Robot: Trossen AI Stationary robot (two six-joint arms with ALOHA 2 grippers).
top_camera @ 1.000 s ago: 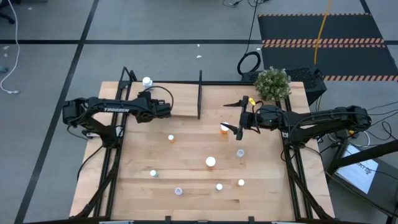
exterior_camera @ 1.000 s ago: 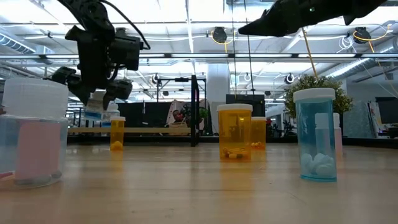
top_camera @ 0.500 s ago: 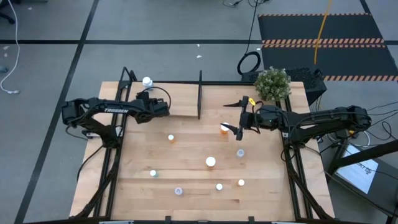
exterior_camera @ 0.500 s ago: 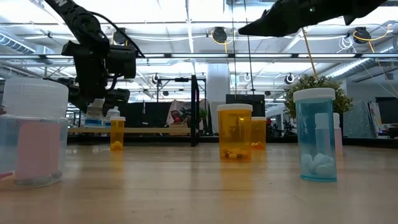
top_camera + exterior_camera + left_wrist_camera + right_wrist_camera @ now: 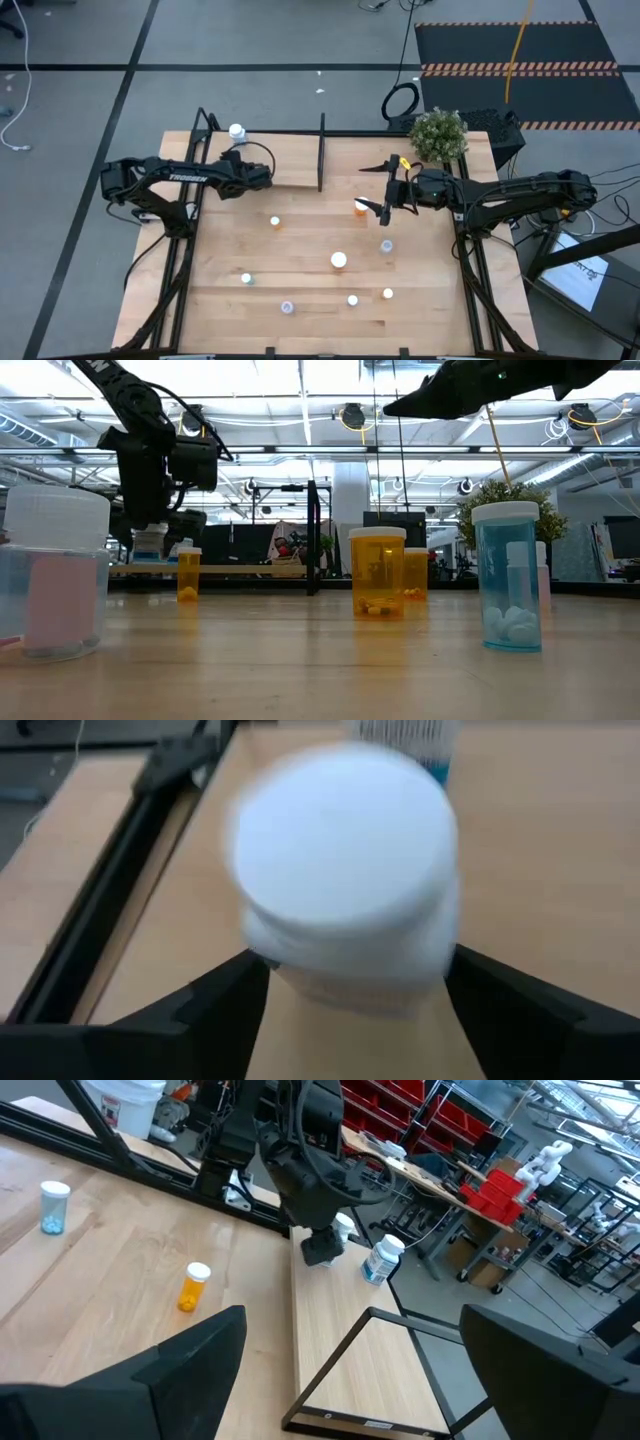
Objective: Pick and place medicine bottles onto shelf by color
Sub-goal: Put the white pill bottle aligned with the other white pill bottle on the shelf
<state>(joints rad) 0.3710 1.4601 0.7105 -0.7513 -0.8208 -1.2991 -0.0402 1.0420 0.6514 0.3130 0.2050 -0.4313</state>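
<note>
Since a second ago, the left gripper [image 5: 266, 176] had drawn back a little toward the left and had come down, and its fingers had gone wider. In the left wrist view they stood apart on the two sides of a white bottle [image 5: 345, 870]. They seemed no longer to press it, so I judge this bottle was just let go. It stood on the left part of the shelf [image 5: 295, 172], left of the black divider [image 5: 321, 150]. A second white bottle [image 5: 236, 131] stood near it, at the far left corner of the shelf.

So only the white group looked started, with two bottles placed as far as the pictures show. I saw no orange or blue bottle on the shelf.

The greater part was still left on the table [image 5: 430, 310]. Going to the right there was a small orange bottle [image 5: 275, 222], a blue bottle [image 5: 246, 279] nearer, and a pale one [image 5: 288, 307] close to the near edge. After them came a larger orange bottle [image 5: 339, 261] with a white cap, a small white-capped bottle [image 5: 352, 299], a blue bottle [image 5: 386, 245] and one more orange bottle [image 5: 387, 293].

The right gripper [image 5: 378, 189] hung above the table with its fingers fully apart and empty. An orange bottle [image 5: 360, 207] stood just beside its near finger in the high view. I judge that this bottle was its next one, not yet taken.
</note>
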